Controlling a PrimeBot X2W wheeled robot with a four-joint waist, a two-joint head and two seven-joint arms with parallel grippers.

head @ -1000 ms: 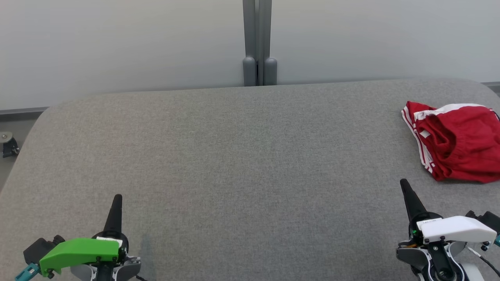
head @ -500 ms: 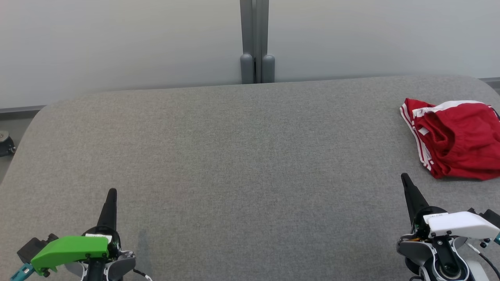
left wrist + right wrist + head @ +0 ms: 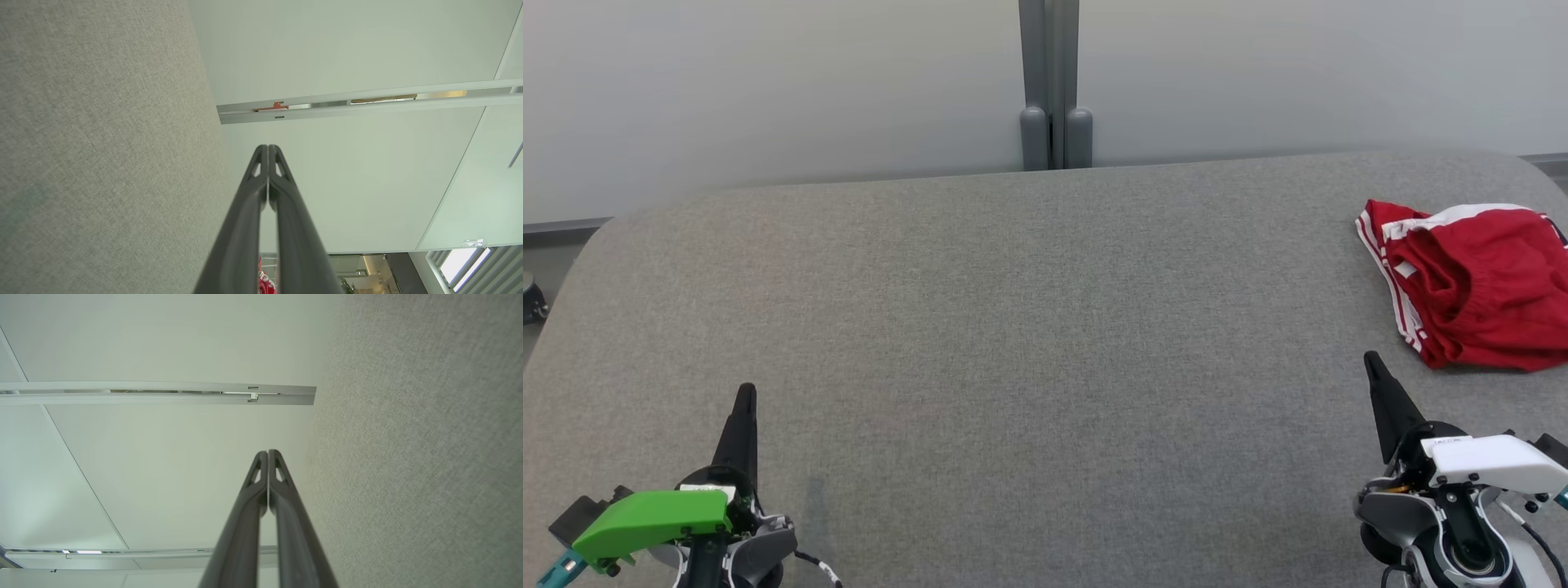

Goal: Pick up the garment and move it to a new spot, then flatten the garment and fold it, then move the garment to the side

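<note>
Bright, even light; faint soft shadows on the grey table [image 3: 1013, 327]; wrist views perhaps stretched at edges.

Folded red garment [image 3: 1474, 286], table's right edge

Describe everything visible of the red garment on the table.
The red fabric garment with white side stripes and a white band looks like sports shorts with a gathered waistband. It lies folded in a somewhat uneven bundle, at the right side of the grey fabric-covered table, cut off by the head view's right edge. Only the table touches it; the shut right gripper sits nearer the robot, apart from it.
</note>
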